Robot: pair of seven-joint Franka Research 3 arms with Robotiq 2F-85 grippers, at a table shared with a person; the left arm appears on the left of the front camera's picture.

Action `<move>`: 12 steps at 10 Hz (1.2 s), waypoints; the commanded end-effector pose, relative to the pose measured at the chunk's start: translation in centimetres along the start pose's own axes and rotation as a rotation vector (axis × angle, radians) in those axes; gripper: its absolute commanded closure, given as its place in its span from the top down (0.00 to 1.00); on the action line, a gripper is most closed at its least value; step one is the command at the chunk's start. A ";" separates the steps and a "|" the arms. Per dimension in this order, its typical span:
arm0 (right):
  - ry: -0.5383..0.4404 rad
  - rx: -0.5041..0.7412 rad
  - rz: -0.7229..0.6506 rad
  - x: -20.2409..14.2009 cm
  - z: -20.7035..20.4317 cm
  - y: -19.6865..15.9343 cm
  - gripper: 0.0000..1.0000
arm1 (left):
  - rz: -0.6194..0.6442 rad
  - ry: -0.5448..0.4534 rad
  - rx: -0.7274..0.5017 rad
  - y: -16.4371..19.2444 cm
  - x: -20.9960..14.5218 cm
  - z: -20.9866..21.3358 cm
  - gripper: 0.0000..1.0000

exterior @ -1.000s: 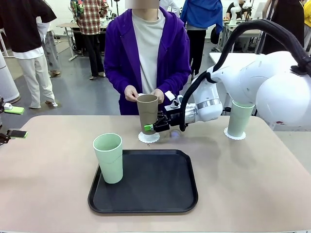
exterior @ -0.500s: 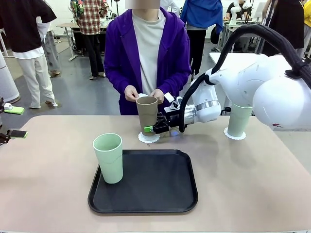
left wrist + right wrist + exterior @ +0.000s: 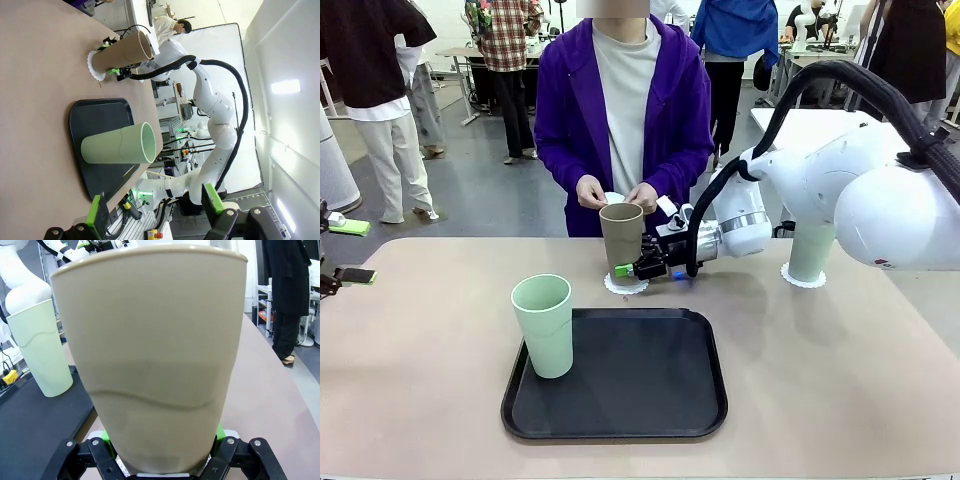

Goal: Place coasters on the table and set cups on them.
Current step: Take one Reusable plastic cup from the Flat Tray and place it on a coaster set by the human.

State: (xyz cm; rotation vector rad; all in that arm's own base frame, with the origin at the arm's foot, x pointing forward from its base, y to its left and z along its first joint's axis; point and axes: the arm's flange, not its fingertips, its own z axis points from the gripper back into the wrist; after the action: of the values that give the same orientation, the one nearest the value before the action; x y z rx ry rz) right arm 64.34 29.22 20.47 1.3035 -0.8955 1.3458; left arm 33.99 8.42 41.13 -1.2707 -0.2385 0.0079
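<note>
While upright, tan cup [image 3: 622, 238] matte, tapered.

Smooth grey floor [image 3: 470, 190]; white rectangular table [image 3: 800, 120] back right; white ceiling [image 3: 300, 45] with bright rectangular light panel [image 3: 286, 86].

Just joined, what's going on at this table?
The right gripper clamps the tan cup near its base, with the cup on or just above the middle coaster before the person. One mint cup stands on a coaster at the far right. The other mint cup waits on the black tray's left edge. The left gripper hangs open. The person's hands hold something small and white.
</note>
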 end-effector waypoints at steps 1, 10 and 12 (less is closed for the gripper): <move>0.015 0.035 0.025 0.1 0.2 -0.6 0.78 | -0.013 -0.006 -0.010 0.0 -0.1 0.1 1.00; 0.057 0.027 0.019 0.1 0.4 -0.5 0.96 | -0.013 -0.006 -0.010 0.0 -0.1 0.1 1.00; 0.077 0.027 0.012 0.2 0.3 -0.3 0.98 | -0.013 -0.006 -0.010 0.0 -0.1 0.1 1.00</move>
State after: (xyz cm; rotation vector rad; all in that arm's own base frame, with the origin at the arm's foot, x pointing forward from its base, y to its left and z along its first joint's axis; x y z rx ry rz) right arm 64.28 28.90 20.28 1.2870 -0.8697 1.3816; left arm 33.99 8.42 41.13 -1.2707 -0.2385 0.0079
